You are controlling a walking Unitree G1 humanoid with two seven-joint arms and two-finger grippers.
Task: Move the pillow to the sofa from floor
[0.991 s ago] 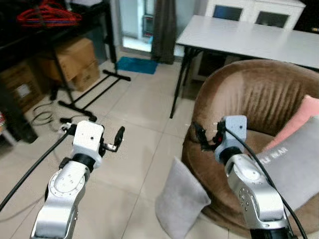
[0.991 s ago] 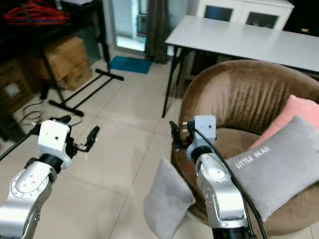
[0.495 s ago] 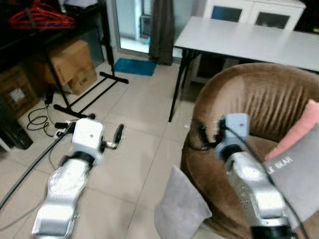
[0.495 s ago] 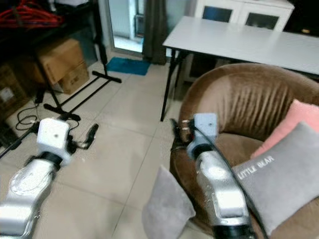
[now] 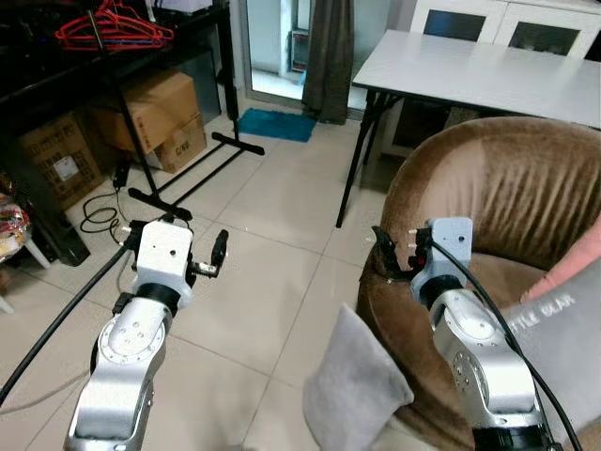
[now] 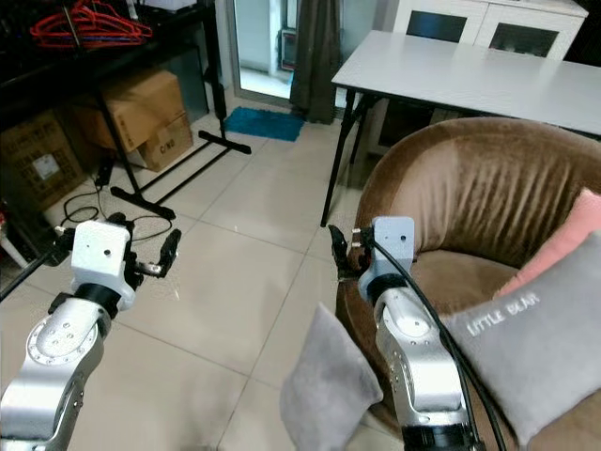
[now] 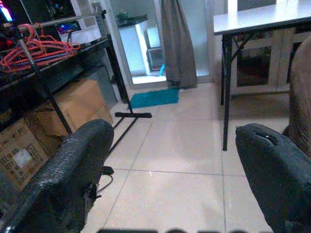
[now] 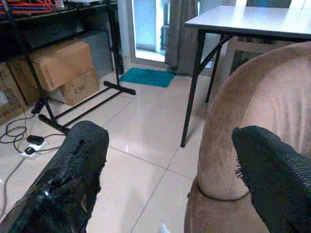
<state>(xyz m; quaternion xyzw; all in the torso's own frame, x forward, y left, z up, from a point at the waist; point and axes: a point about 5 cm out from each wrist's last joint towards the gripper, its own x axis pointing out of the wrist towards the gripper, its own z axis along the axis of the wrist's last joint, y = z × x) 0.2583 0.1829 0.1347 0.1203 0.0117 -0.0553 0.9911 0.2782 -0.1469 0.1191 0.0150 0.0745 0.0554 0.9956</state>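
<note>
Pillow first: the grey cushion stands on edge on the tiled floor, nearest the camera, leaning against the front of the brown round sofa. Neither tool touches it.

Just above and beside the pillow, the right tool is held out in the air at the sofa's front rim, its silver arm rising from the bottom of the head views. In the right wrist view its two black fingers stand wide apart with nothing between them, the sofa's brown edge showing close behind one of them. The left tool hovers over bare tiles well to the left of the pillow; the left wrist view shows its fingers spread apart too, gripping nothing.

On the sofa's seat lies a second grey cushion printed with "LITTLE BEAR", and a pink cushion leans behind it against the backrest.

Farther off, a black cable trails over the floor at the left, near the black foot of a clothes rack. Cardboard boxes sit under the rack, and red hangers hang at its top. Behind the sofa stands a white worktop on black legs. At the far wall, a teal mat lies before a doorway, beside a dark curtain.
</note>
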